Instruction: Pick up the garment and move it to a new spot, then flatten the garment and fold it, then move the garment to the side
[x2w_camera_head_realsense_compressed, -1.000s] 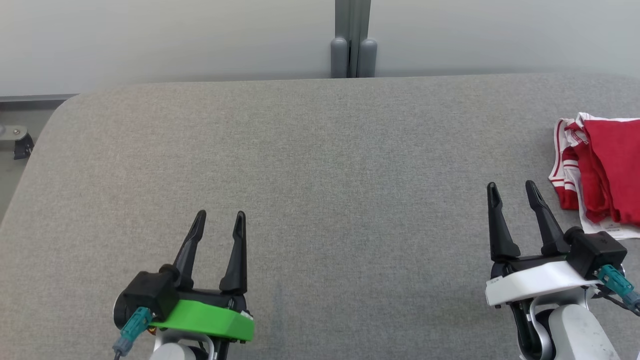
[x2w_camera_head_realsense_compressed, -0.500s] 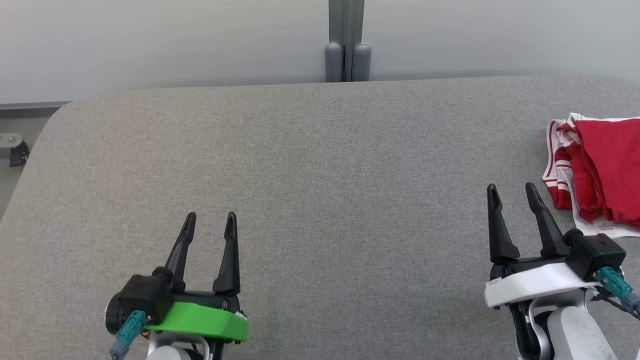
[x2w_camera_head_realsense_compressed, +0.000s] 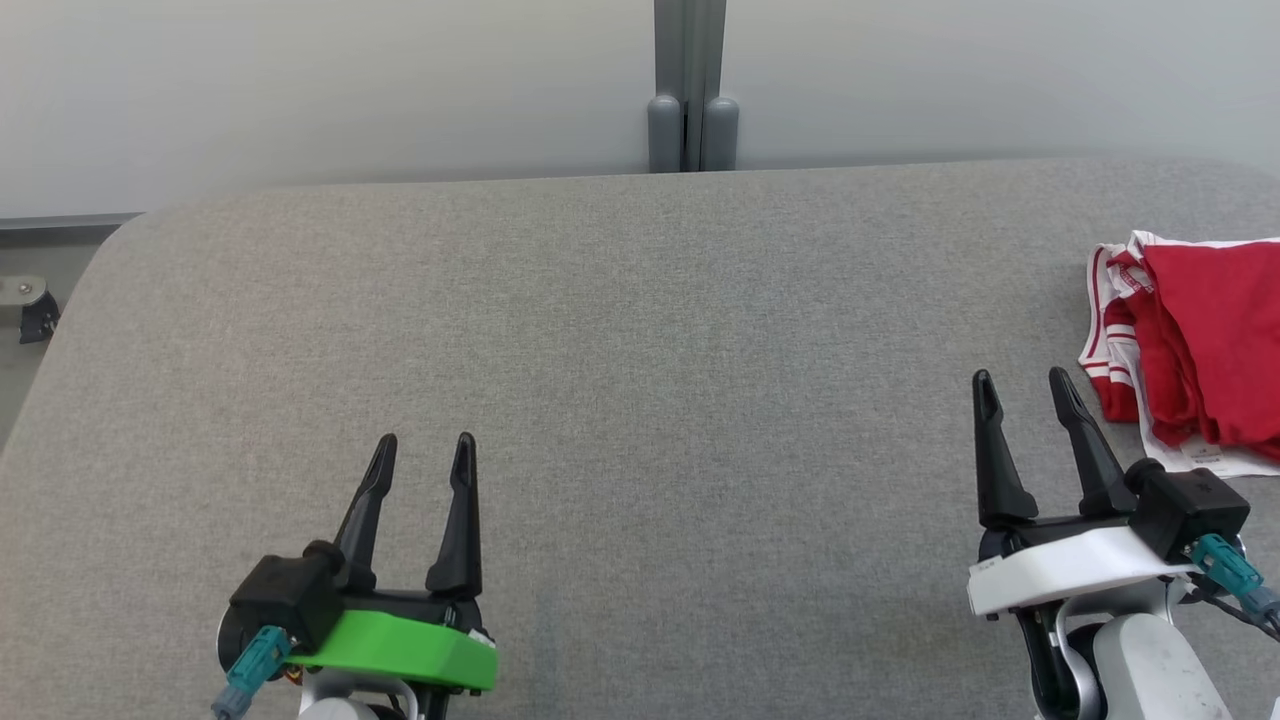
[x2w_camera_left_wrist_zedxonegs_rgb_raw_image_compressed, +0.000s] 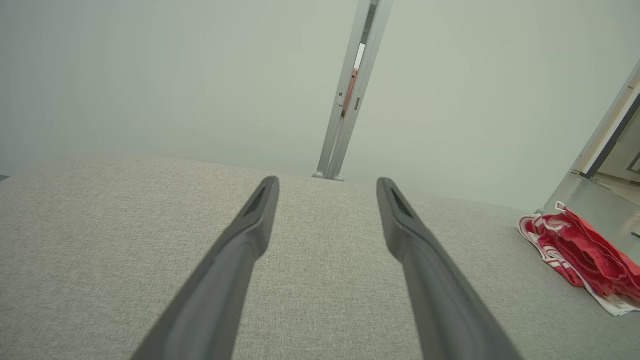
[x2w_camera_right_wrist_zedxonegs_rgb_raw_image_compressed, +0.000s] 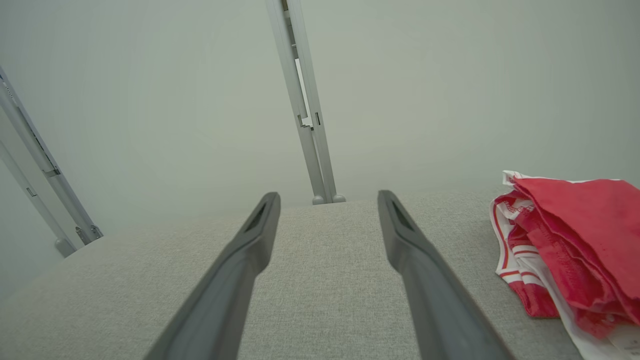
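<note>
head camera has shifted slightly; garment (x2w_camera_head_realsense_compressed: 1200, 340) itself unmoved, lying folded at far right of table (x2w_camera_head_realsense_compressed: 640, 330). left gripper (x2w_camera_head_realsense_compressed: 427, 440) and right gripper (x2w_camera_head_realsense_compressed: 1020, 375) both released, empty, near side, garment just right of the latter.

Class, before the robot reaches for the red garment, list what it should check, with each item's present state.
1. Left gripper open, empty: ok.
2. Right gripper open, empty: ok.
3. Red-and-white cloth garment lying free on the grey fabric-covered table: ok.
4. Bare table between right gripper and garment: ok.
5. Garment flat: not ok, folded.
6. Garment's right edge: cannot tell, cut off in the head view.
</note>
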